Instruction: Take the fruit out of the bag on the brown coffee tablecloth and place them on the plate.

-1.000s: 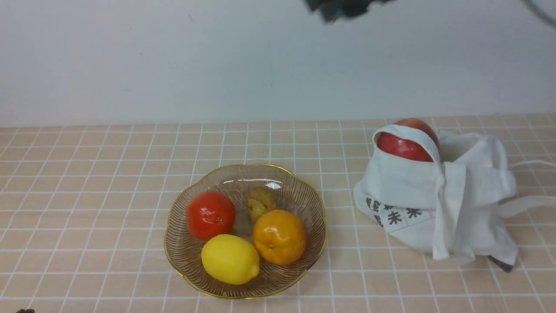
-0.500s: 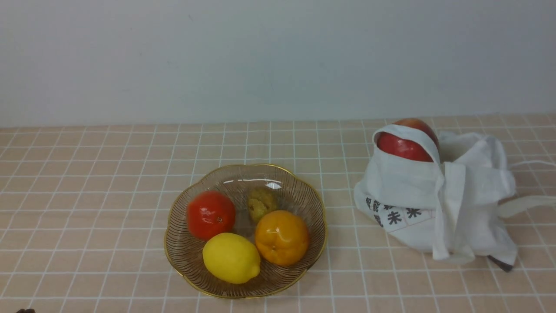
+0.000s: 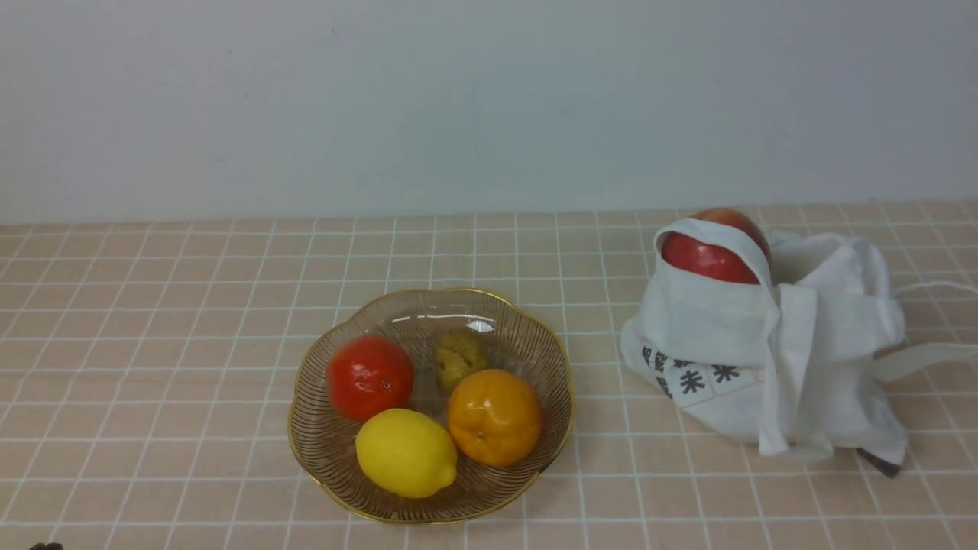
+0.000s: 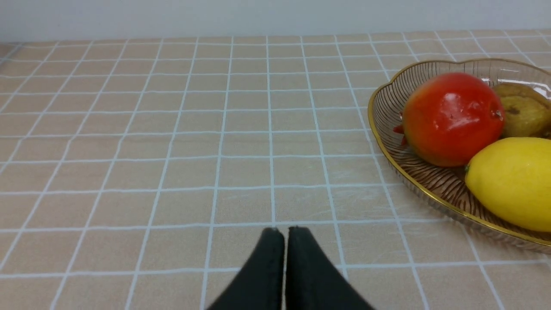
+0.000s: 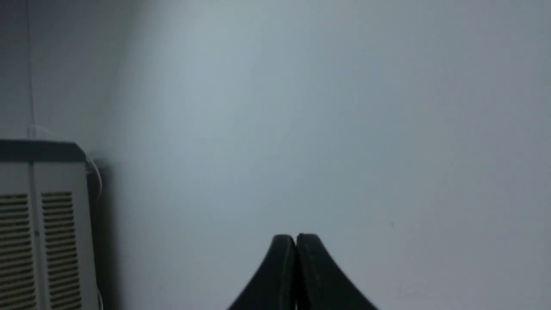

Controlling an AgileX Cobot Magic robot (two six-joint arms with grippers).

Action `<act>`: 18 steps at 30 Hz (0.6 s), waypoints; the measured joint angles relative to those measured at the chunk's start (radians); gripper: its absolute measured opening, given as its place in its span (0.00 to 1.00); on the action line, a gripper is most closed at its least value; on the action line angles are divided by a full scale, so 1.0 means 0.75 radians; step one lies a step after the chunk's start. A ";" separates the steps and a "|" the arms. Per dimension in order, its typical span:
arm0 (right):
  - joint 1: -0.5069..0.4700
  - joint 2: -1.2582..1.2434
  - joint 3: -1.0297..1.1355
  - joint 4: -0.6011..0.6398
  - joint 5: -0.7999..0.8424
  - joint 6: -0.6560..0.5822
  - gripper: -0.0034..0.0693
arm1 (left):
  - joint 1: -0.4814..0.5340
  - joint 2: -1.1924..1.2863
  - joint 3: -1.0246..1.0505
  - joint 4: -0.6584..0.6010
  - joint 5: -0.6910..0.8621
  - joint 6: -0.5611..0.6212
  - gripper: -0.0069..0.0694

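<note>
Red glossy apple (image 3: 707,261) rests in the white cloth bag (image 3: 726,328); black left gripper (image 4: 285,231) and right gripper (image 5: 296,237) both have tips pressed together.

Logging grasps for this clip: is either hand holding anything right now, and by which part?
Nothing is held. The left hand is shut and empty over the grid-lined tan tablecloth; the right hand is shut and empty too.

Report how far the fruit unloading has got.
Done: red pomegranate, orange mandarin, lemon and lumpy ball lie in the plate. In hand: nothing; left gripper and right gripper are both shut and empty. Left: the apple sits in the mouth of the bag.
</note>
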 joint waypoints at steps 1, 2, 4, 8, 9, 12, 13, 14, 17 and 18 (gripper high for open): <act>0.000 0.000 0.022 0.001 -0.004 0.000 0.03 | -0.001 0.000 0.000 0.000 0.000 0.000 0.08; 0.000 0.000 0.034 0.002 -0.006 0.000 0.03 | -0.001 0.000 0.000 0.000 0.000 0.000 0.08; 0.000 0.000 0.054 0.002 -0.007 0.001 0.03 | -0.001 0.000 0.000 0.000 0.000 0.000 0.08; 0.000 0.000 0.070 0.002 -0.014 0.000 0.03 | -0.001 0.000 0.000 0.000 0.000 0.000 0.08; 0.000 0.000 0.070 0.002 -0.014 0.000 0.03 | -0.001 0.000 0.000 0.000 0.000 0.000 0.08; 0.000 0.000 0.070 0.002 -0.005 0.000 0.03 | -0.001 0.000 0.000 0.000 0.000 0.000 0.08; 0.000 0.000 0.070 0.002 0.002 -0.001 0.03 | -0.001 0.000 0.000 0.000 0.000 0.000 0.08; 0.000 0.000 0.070 0.002 0.008 -0.001 0.03 | -0.001 0.000 0.000 0.000 0.000 0.000 0.08; 0.000 0.000 0.070 0.002 0.025 -0.002 0.03 | -0.001 0.000 0.000 0.000 0.000 0.000 0.08; 0.000 0.000 0.070 0.004 0.032 -0.018 0.03 | -0.001 0.000 0.000 0.000 0.000 0.000 0.08</act>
